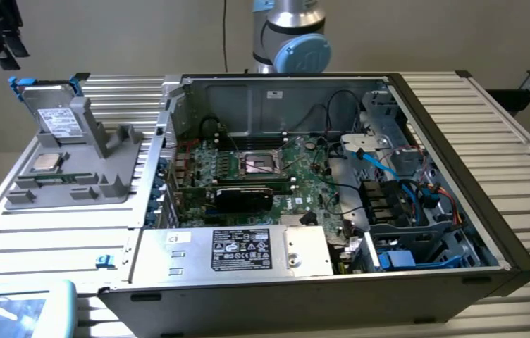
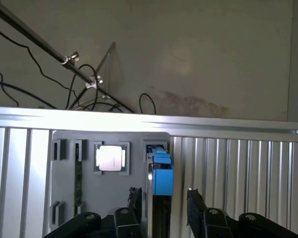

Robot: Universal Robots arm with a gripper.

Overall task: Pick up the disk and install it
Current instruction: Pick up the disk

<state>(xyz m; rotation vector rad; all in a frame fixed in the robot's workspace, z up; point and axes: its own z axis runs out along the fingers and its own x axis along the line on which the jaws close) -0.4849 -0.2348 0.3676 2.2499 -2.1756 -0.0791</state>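
You have the gripper (image 2: 163,193) part open, holding nothing. Its black fingers (image 2: 134,198) hang above the disk (image 1: 56,118), one to each side and clear of it. The disk stands on edge in a matte grey plastic holder (image 1: 105,176): flat silver body, white label, bright blue carrier tabs on top. The holder rests on the ribbed aluminium table (image 1: 58,239), beside the open computer case (image 1: 519,260).

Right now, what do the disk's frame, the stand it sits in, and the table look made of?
Disk frame: bright blue plastic; uniform matte colour, moulded tabs.
Stand: grey plastic, likely printed or moulded; dull, blocky.
Table: metal, probably aluminium; silvery ribbed slats with sheen.
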